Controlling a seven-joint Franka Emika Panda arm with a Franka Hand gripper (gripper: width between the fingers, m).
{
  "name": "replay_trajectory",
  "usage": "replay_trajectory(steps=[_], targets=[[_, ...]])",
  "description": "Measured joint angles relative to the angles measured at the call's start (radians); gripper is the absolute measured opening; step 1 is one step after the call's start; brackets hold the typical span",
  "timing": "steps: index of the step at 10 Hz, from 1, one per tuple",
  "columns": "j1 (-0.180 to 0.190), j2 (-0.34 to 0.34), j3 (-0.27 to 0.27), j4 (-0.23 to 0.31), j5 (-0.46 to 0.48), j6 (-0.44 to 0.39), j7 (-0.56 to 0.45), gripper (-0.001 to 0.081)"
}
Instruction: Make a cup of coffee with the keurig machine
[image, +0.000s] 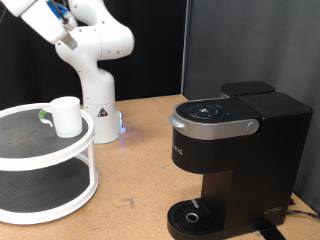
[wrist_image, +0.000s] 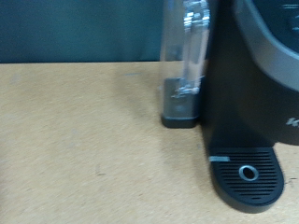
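The white cup (image: 66, 115) stands on the top tier of a round white two-tier stand (image: 30, 165) at the exterior view's left. The black keurig machine (image: 235, 150) stands at the exterior view's right, lid down, with its round drip tray (image: 191, 215) bare at the front. The wrist view shows the machine's body (wrist_image: 248, 75), its drip tray (wrist_image: 247, 174) and its clear water tank (wrist_image: 183, 56) from the side. The white arm (image: 85, 40) shows, running out of the exterior view's top left. The gripper is in the exterior view's top left.
The arm's white base (image: 100, 115) stands behind the stand with a small blue light beside it. The wooden table top (image: 140, 170) runs between the stand and the machine. A black backdrop closes the rear. A cable lies by the machine's lower right.
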Motion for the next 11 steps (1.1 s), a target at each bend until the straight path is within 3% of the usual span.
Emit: replay_trajectory(steps=[2,7,11], targets=[[0.000,0.000,-0.037,0.032,-0.007,-0.025,-0.020,0.0000],[-0.023,-0.001,-0.055,0.025,-0.095,-0.033,-0.051,0.0000],[-0.047,-0.017,-0.104,0.031,-0.093,-0.014,-0.061,0.0000]])
